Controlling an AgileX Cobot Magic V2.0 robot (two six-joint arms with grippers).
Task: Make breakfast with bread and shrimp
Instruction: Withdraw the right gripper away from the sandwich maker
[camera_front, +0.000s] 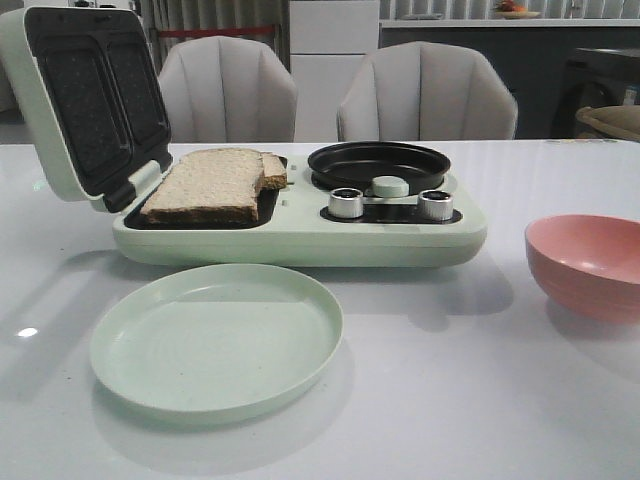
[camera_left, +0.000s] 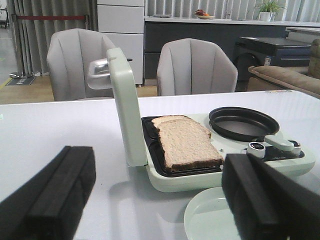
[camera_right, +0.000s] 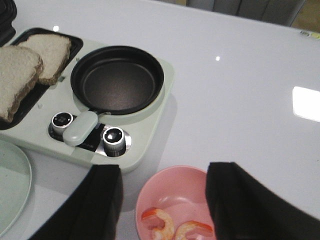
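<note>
1. Right gripper (camera_right: 162, 205) hangs over the pink bowl (camera_right: 172, 192), jaws part open, holding nothing. Left gripper (camera_left: 160, 200) sits well above the table by the green plate (camera_front: 215, 345), wide open and empty.
2. Two shrimp (camera_right: 159, 222) lie at the bowl's near wall, almost touching. My read: the shrimp pick comes first.
3. I'd drop straight down on one shrimp and close across its curl, keeping off the bowl wall so it doesn't tip.
4. Further out, the black pan (camera_right: 117, 80) is empty; likely drop spot. I'd lift clear of the knobs (camera_right: 113, 136) and pan handle (camera_right: 80, 128).
5. Bread (camera_front: 210, 185): two slices overlapping in the open sandwich tray (camera_front: 272, 205), lid (camera_front: 85, 100) up.
</note>
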